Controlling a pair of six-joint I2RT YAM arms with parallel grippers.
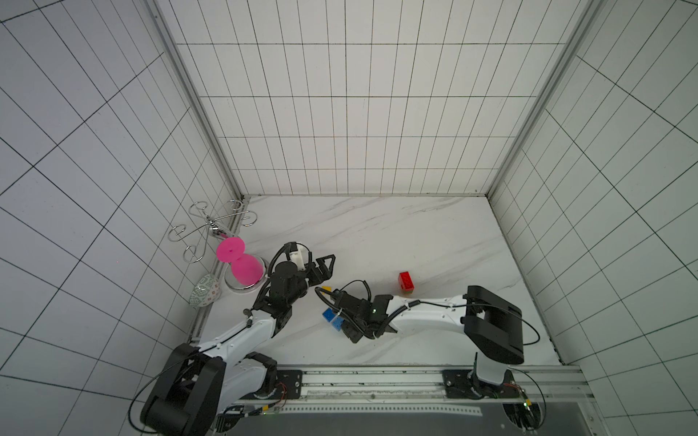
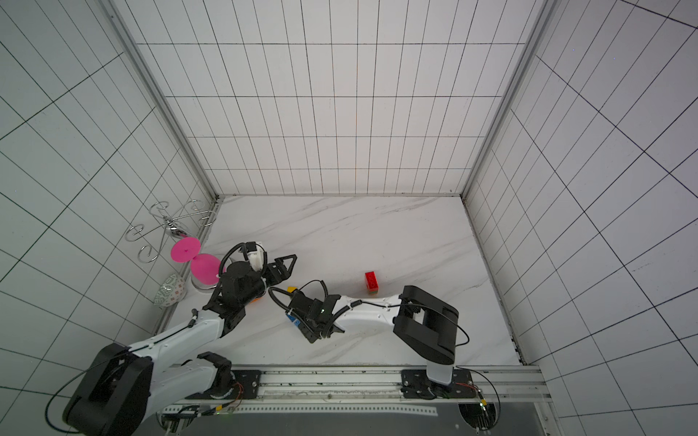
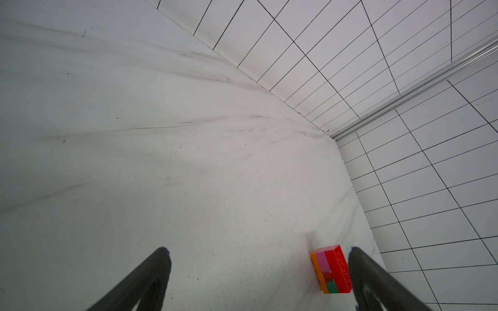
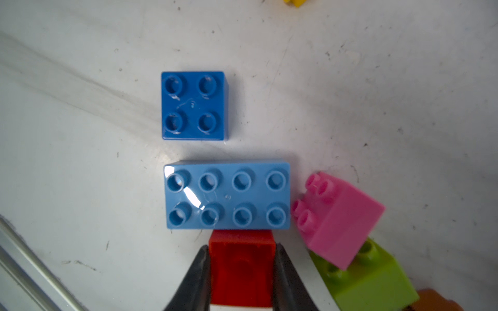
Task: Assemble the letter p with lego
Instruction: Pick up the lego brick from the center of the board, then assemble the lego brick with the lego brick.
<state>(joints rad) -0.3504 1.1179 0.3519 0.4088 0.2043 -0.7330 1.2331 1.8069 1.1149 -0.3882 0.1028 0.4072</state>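
**Right gripper (image 4: 241,249) clenched on a red plastic lego brick (image 4: 242,269); left gripper (image 3: 258,250) released**

In the right wrist view the right gripper sits at the bottom centre of the frame. Its two dark fingers (image 4: 198,277) press flat against opposite sides of the red brick, so it is grasping that brick.

Directly above the red brick in the frame lies a light blue eight-stud lego brick (image 4: 227,195), studs up. Its long edge meets the red one, and whether they touch cannot be told. Higher up, across a narrow strip of table, lies a dark blue four-stud lego brick (image 4: 194,105).

At the right, a pink four-stud lego brick (image 4: 339,220) is tipped on its side, partly over a lime green lego brick (image 4: 369,280). A brown lego brick (image 4: 436,303) shows in the lower right corner, and a yellow lego brick (image 4: 296,2) at the top edge.

In a top view the two blue bricks (image 1: 328,315) (image 1: 338,323) lie near the centre of the white marble-patterned tabletop (image 1: 415,234).

In the left wrist view the left gripper's jaws are spread wide, with only bare table between them. At the lower right, near one finger, sits an assembled block of red, pink, orange and green lego bricks (image 3: 331,269). In both top views it lies right of centre (image 1: 406,282) (image 2: 372,283), well apart from the loose bricks. The left gripper (image 1: 323,270) is left of centre, near a tall pink hourglass-shaped object (image 1: 241,264).
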